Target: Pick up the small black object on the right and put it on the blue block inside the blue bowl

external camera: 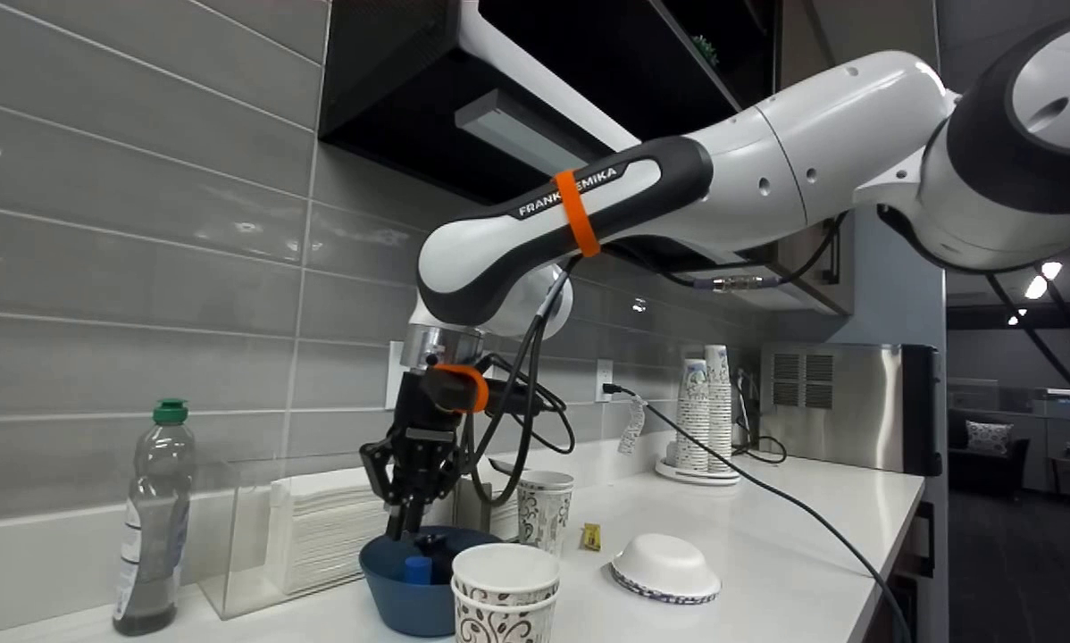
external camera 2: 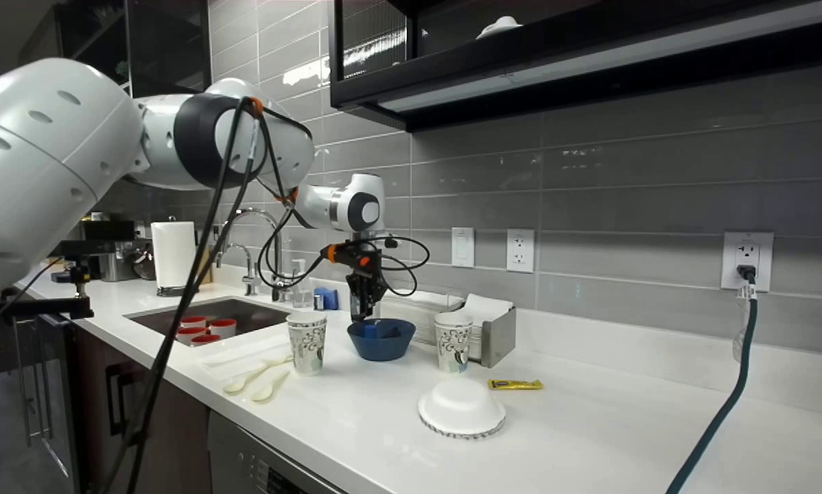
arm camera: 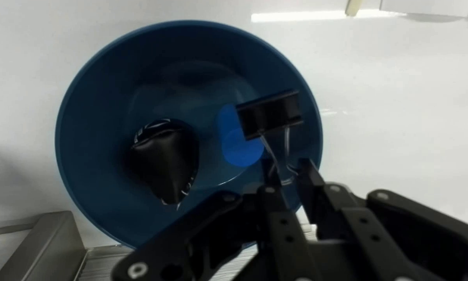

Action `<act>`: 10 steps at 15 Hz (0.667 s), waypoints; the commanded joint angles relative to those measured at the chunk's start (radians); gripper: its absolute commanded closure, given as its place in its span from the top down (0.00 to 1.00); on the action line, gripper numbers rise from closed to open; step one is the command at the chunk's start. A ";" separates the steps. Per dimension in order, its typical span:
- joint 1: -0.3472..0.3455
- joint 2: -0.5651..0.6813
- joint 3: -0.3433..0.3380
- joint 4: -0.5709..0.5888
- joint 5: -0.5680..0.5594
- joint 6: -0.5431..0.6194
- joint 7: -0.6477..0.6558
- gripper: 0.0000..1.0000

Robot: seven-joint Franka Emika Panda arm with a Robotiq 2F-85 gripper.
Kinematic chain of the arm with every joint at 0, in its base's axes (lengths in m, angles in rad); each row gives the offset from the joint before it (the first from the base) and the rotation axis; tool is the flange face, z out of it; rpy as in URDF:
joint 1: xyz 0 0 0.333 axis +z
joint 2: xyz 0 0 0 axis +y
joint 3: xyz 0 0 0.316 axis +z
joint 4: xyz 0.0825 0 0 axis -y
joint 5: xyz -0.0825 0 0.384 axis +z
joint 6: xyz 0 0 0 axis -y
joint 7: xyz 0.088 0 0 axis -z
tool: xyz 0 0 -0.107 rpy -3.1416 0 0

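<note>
Cups (external camera 2: 453,348), napkins (external camera: 328,536) near blue bowl (external camera 2: 378,348); free gap toward white dish (external camera 2: 461,406).

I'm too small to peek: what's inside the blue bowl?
A blue block and a shiny black thing. A black clip at the hand, maybe hanging, maybe resting, hides part of the block. What's beneath them all is covered.

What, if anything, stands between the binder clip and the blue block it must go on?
Nothing visible. In the wrist view the binder clip, apparently held by the gripper, partly hides the blue block; contact is unclear. The rounded black item in the blue bowl lies on the block's other side.
</note>
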 commanded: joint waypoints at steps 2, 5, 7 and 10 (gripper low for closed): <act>0.032 0.085 -0.018 0.129 -0.062 -0.066 0.016 0.05; 0.040 0.120 -0.026 0.166 -0.083 -0.079 0.013 0.05; 0.043 0.136 -0.027 0.193 -0.090 -0.098 0.008 0.05; 0.043 0.154 -0.028 0.230 -0.093 -0.142 0.002 0.05</act>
